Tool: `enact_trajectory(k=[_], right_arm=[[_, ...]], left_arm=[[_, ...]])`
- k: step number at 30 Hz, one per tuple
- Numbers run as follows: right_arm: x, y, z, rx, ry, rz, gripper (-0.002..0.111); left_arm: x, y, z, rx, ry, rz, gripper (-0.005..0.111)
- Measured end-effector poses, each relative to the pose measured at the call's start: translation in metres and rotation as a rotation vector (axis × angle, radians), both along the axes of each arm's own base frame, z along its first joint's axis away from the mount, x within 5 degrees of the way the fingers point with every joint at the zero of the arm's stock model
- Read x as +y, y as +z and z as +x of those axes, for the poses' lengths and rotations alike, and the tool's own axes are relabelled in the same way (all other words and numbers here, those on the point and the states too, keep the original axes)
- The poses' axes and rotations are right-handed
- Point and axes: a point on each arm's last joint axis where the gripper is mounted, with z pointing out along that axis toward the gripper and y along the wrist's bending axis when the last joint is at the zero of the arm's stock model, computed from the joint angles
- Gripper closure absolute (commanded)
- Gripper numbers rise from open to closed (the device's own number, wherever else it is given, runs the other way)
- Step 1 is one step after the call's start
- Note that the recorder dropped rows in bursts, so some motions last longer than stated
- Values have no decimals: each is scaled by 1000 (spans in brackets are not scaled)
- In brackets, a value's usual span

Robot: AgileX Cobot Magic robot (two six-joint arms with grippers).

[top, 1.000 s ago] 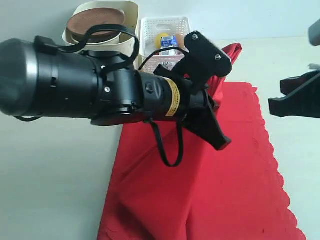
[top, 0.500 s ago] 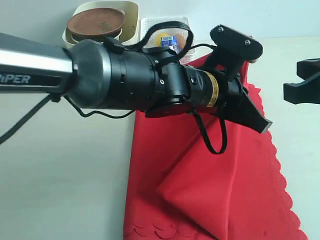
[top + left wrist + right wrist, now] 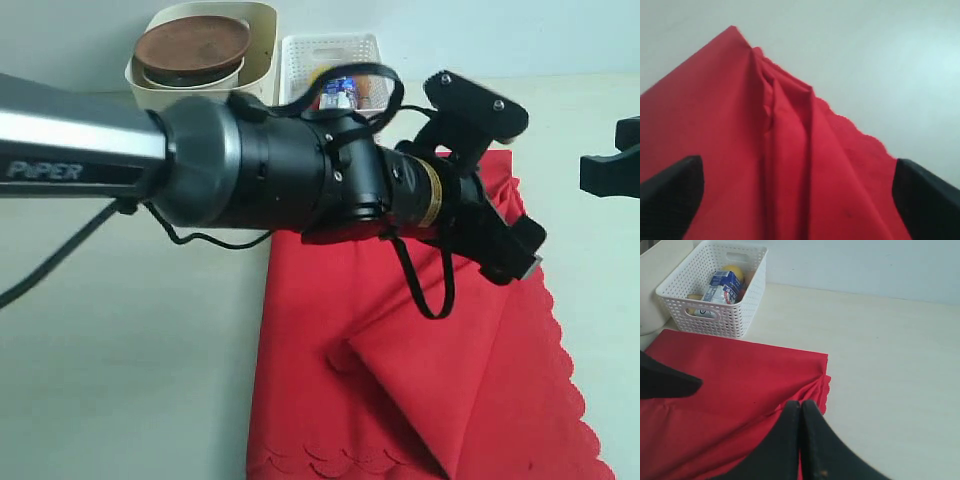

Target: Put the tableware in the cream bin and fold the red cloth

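Observation:
The red cloth (image 3: 320,330) lies on the table with one flap folded diagonally over its middle and a scalloped edge on the right. My left gripper (image 3: 515,185) hovers over its far part, fingers wide apart and open. In the left wrist view a bunched ridge of the cloth (image 3: 790,130) runs between the fingers (image 3: 670,195). My right gripper (image 3: 801,407) is shut with nothing in it, above the bare table to the right of the cloth. It shows at the right edge (image 3: 612,165) of the exterior view. The cream bin (image 3: 262,30) holds a brown wooden plate (image 3: 192,45) on top.
A white lattice basket (image 3: 715,315) with a milk carton (image 3: 722,287) and a lemon (image 3: 732,271) stands behind the cloth, beside the cream bin. The left arm's thick black body (image 3: 260,175) spans the exterior view and hides part of the basket (image 3: 300,55).
The left arm swept right across the cloth, and the lifted flap has come down folded over the middle. The right gripper drew back toward the right edge.

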Motion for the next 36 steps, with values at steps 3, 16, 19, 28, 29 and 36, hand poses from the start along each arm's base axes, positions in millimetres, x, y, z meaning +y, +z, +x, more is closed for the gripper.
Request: enact_trajectory(k=[3,16,19,28,29,36], right_arm=[[0,0,0,1,-1,2,108],[0,0,0,-1,1,4,108],[0,0,0,-2,3,5,108],[0,0,0,2,-2,4,108],[0,0,0,3,-4,5,108],[0,0,0,6,-5,11,108]], left_arm=[[17,20,1,-37,43,118,39],[69,-64,-22,101,-32,218,103],[52,-72,-40,105,-117,143,103],[15,-1,-115,-40,-354,38,103],[24,5,-102,-51,-296,82,103],[84,-59,-36,115,-11,254,103]])
